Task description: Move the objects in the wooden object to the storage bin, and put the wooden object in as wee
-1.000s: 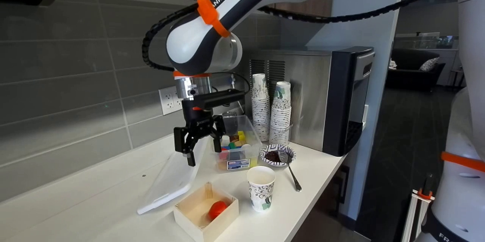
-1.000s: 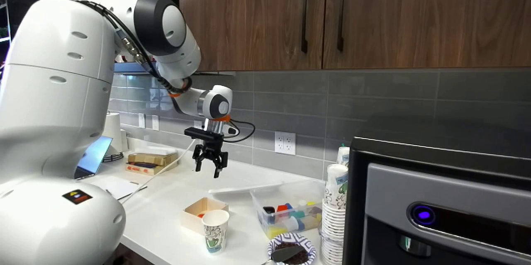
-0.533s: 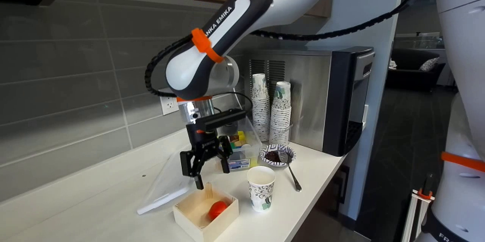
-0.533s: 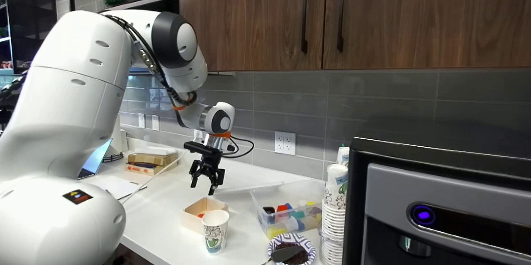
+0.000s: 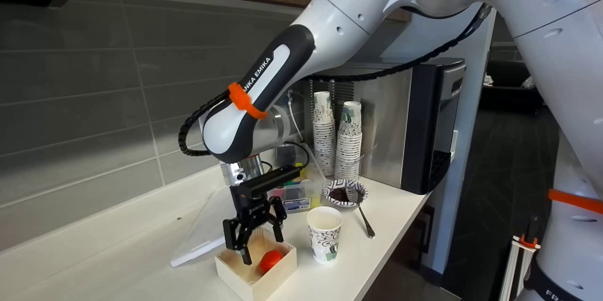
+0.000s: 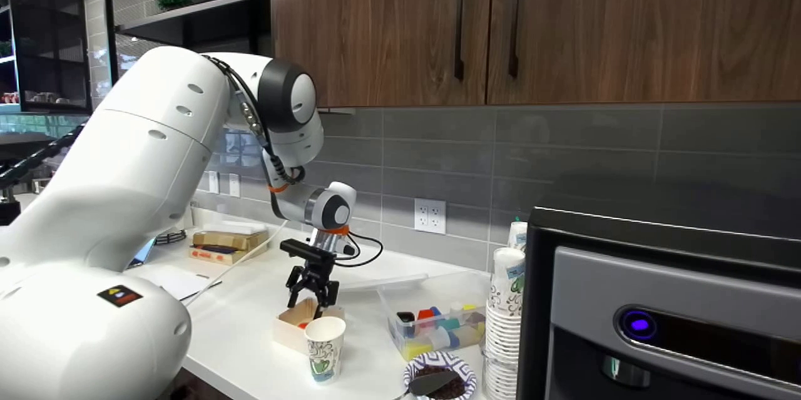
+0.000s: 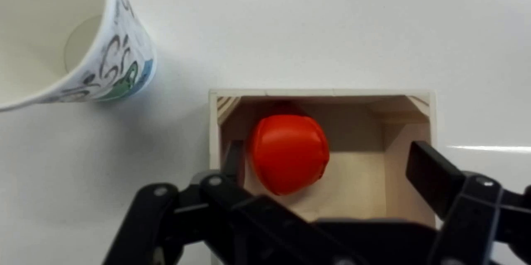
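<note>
Wrist view: jaws spread wide are hovering over the wooden box [image 7: 359, 186], a red object [image 7: 289, 153] lying inside, a paper cup [image 7: 112, 57] standing beside it.

White counter [image 6: 375, 378], upright paper cup [image 5: 325, 239], patterned bowl [image 6: 438, 358] with a utensil [image 5: 365, 221] in it, two stacks of cups [image 5: 323, 145] beside a steel machine [image 5: 386, 117], plastic lid [image 5: 205, 230], grey tiles [image 6: 576, 137], wall outlet [image 6: 430, 215], brown cabinets [image 6: 382, 24].

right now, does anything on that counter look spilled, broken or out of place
Nothing looks spilled or broken; the single white patterned paper cup stands upright. Slightly odd: the round blue-and-white patterned bowl near the clear plastic storage bin holds dark brown stuff and a slim metal utensil, like food left amid the work.
</note>
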Robot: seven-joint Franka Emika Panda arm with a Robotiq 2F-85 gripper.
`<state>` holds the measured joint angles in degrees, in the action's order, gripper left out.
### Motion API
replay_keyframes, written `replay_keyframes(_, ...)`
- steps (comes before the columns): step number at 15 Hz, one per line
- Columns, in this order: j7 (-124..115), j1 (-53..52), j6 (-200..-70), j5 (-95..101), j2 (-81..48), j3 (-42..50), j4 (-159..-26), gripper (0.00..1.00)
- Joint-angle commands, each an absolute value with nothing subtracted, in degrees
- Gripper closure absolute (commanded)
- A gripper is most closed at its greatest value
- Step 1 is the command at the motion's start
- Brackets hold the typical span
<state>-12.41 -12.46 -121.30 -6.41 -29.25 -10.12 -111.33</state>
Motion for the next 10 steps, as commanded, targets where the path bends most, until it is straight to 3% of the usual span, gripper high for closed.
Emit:
replay_keyframes(1,-13.12,-13.94,-121.50,-5.50,-32.59,-8.93,-107.50,0.00)
replay_keyframes(10,-14.04,-13.63,-116.96,-6.95,-36.20,-8.72,-104.98,0.00)
